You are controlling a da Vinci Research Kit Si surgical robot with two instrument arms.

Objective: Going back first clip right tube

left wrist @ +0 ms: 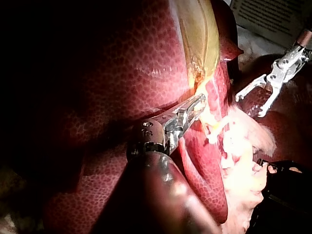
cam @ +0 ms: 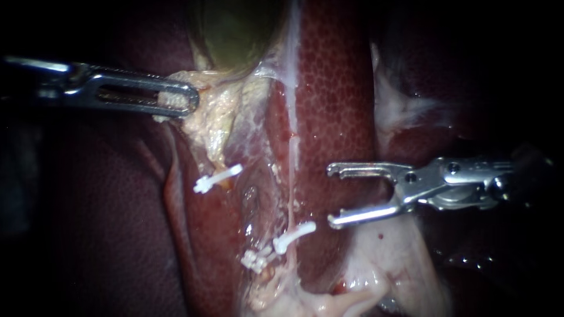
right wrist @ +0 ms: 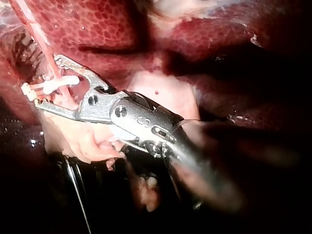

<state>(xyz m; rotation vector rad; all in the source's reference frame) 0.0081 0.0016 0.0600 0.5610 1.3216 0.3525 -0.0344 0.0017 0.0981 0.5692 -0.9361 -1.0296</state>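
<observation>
My right instrument (cam: 332, 196) comes in from the right with its jaws wide open and nothing between them. It stands over the liver (cam: 335, 105), just right of the thin pale right tube (cam: 291, 194). A white clip (cam: 295, 233) sits across that tube, close to the lower jaw's tip; in the right wrist view this clip (right wrist: 61, 83) lies just ahead of the open jaws (right wrist: 48, 82). My left instrument (cam: 176, 98) is shut on pale yellowish tissue at the gallbladder's (cam: 235, 29) lower end, also seen in the left wrist view (left wrist: 192, 109).
Another white clip (cam: 217, 178) sits on the left tube, and a further one (cam: 255, 258) lies low beside the right tube. Pale fatty tissue (cam: 382, 264) spreads under my right instrument. Dark red liver (cam: 88, 223) fills the left side.
</observation>
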